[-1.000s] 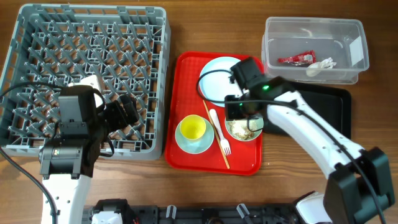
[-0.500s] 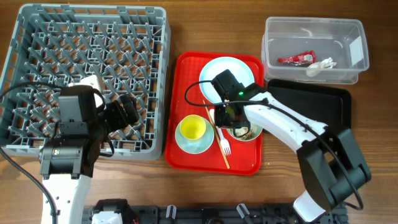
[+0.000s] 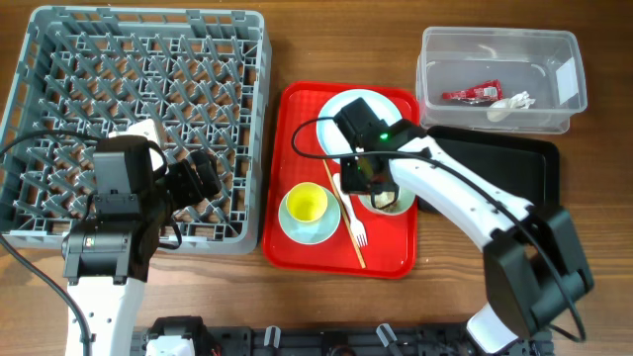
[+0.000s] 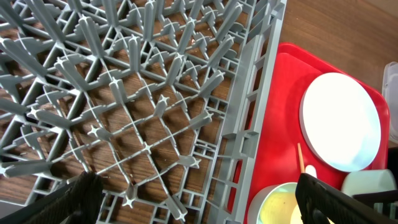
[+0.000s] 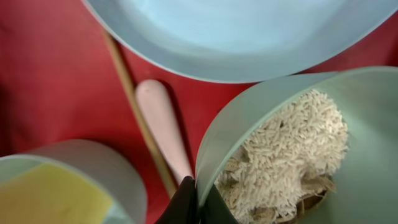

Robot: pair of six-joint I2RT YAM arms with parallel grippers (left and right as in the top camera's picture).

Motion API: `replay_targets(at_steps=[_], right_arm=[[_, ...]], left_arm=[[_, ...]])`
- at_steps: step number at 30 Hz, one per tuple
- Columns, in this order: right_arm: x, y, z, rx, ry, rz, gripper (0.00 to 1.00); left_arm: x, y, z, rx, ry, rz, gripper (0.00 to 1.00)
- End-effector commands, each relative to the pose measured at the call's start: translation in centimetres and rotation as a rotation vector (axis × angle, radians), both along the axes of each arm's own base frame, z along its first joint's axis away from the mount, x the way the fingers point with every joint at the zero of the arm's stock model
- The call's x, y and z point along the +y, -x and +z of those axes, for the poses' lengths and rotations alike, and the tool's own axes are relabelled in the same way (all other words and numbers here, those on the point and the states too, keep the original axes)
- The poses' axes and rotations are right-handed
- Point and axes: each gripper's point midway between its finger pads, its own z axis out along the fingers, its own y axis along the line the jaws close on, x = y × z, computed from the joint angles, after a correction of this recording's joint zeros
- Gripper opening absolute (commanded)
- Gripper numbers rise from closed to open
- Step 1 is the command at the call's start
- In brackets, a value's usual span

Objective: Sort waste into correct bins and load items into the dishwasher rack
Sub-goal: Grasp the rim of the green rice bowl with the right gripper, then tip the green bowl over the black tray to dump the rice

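Observation:
My right gripper [image 3: 364,188] is shut on the left rim of the mint-green bowl [image 5: 367,143], which holds beige food scraps [image 5: 292,155] and is being lifted off the red tray [image 3: 297,247]. The pale blue plate [image 3: 348,109] lies behind it. The yellow cup [image 3: 306,203] stands on the light blue saucer [image 3: 321,232]; the white fork [image 3: 349,210] and wooden stick [image 3: 348,237] lie beside. My left gripper [image 4: 193,199] is open over the grey dishwasher rack [image 3: 59,59]. The clear tub [image 3: 435,94] holds the red wrapper [image 3: 473,94] and white scrap [image 3: 509,104]. The black tray [image 3: 534,168] is beside it.
The red serving tray sits between the rack and the bins. The right arm reaches across the black tray and the red tray's right edge. Bare wooden table [image 3: 326,40] shows behind the red tray and in front of the black tray.
My right gripper has lowered to the bowl's left rim and closed on it. The left arm has not moved.

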Motion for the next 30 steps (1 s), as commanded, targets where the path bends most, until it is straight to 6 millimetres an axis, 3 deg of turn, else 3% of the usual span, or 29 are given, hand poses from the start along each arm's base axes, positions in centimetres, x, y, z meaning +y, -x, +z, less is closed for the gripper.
replay_targets(at_steps=[1,6,11,15,20,23,30], right_arm=[[0.8,-2.2,5.8,-0.146,-0.075,0.043,0.05],[-1.3,-3.5,9.5,-0.235,-0.12,-0.023,0.04],[-4.1,-4.7,10.7,-0.237,-0.194,-0.048,0.04],[-6.7,-5.3,10.6,-0.193,-0.282,-0.064,0.04],[-8.6,-5.8,10.6,-0.18,-0.376,-0.049,0.04],[-9.8,-5.4,9.3,-0.143,-0.429,-0.083,0.04],[-10.6,-4.5,6.3,-0.124,-0.63,-0.13,0.04]], left_arm=[[0.2,-0.3,0.8,-0.02,-0.004,0.013,1.0],[0.2,-0.3,0.8,-0.02,-0.004,0.013,1.0],[0.2,-0.3,0.8,-0.02,-0.004,0.013,1.0],[0.2,-0.3,0.8,-0.02,-0.004,0.013,1.0],[0.2,-0.3,0.8,-0.02,-0.004,0.013,1.0],[0.2,-0.3,0.8,-0.021,-0.003,0.013,1.0],[0.2,-0.3,0.8,-0.021,-0.004,0.013,1.0]])
